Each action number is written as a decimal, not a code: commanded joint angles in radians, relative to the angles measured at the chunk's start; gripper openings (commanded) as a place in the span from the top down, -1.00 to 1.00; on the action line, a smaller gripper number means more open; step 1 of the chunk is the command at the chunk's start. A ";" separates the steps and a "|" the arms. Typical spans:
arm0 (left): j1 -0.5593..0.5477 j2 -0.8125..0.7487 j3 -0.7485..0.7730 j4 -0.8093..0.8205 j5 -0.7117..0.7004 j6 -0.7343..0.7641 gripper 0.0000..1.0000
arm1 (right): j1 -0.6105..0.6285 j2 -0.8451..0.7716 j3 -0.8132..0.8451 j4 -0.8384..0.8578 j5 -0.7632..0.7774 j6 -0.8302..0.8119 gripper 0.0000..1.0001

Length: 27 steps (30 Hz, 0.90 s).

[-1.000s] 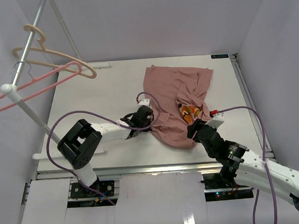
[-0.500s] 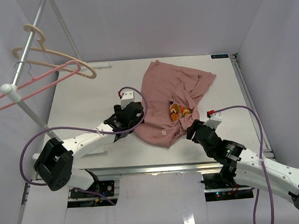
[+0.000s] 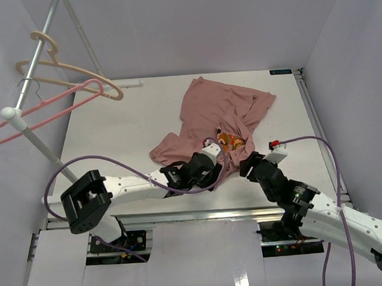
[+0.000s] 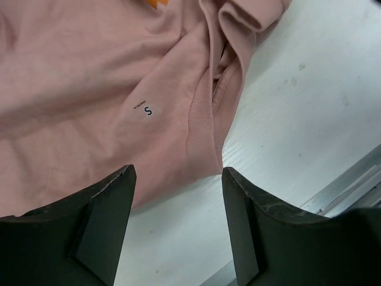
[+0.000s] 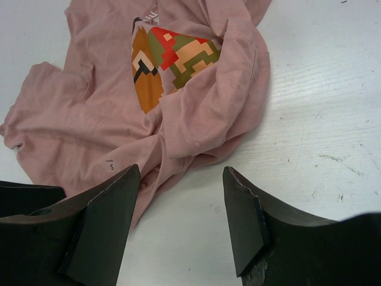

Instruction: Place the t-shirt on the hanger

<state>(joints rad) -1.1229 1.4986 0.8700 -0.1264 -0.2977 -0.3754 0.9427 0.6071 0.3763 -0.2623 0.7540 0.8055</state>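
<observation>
The dusty-pink t-shirt [image 3: 215,112] lies crumpled on the white table, with an orange patterned print [image 3: 230,140] showing in its folds. My left gripper [image 3: 211,171] hovers open over the shirt's near hem. In the left wrist view [image 4: 177,179] only the cloth edge [image 4: 89,89] with its small "S" label [image 4: 147,111] and bare table lie between the fingers. My right gripper [image 3: 247,164] is open just right of the shirt's near corner. In its wrist view [image 5: 181,173] the shirt [image 5: 202,113] lies ahead of it. The thin pink hanger [image 3: 40,113] hangs on the rack at the far left.
A thicker beige hanger [image 3: 70,76] hangs above the pink one on the slanted metal rack pole [image 3: 31,68]. Purple cables loop off both arms. The table's metal front rail [image 3: 182,215] runs on the near side of the left gripper. White walls close in the sides.
The left gripper, shut on the shirt a second ago, dragged it left, opened, let go and swung right to the shirt's near hem. A flap now spreads left. The right arm barely moved.
</observation>
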 commanded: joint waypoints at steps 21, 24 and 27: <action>-0.011 0.264 0.161 0.064 -0.075 0.040 0.33 | -0.004 -0.132 -0.042 0.015 0.021 -0.008 -0.29; -0.011 0.260 0.196 -0.012 -0.176 0.014 0.99 | -0.005 -0.131 -0.036 0.015 0.023 -0.017 -0.27; -0.009 0.225 0.213 -0.069 -0.244 -0.017 1.00 | -0.004 -0.108 -0.012 0.015 0.018 -0.033 -0.27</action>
<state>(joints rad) -1.1297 1.7816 1.0281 -0.1165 -0.4019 -0.3487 0.9424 0.4816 0.3435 -0.2665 0.7563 0.7965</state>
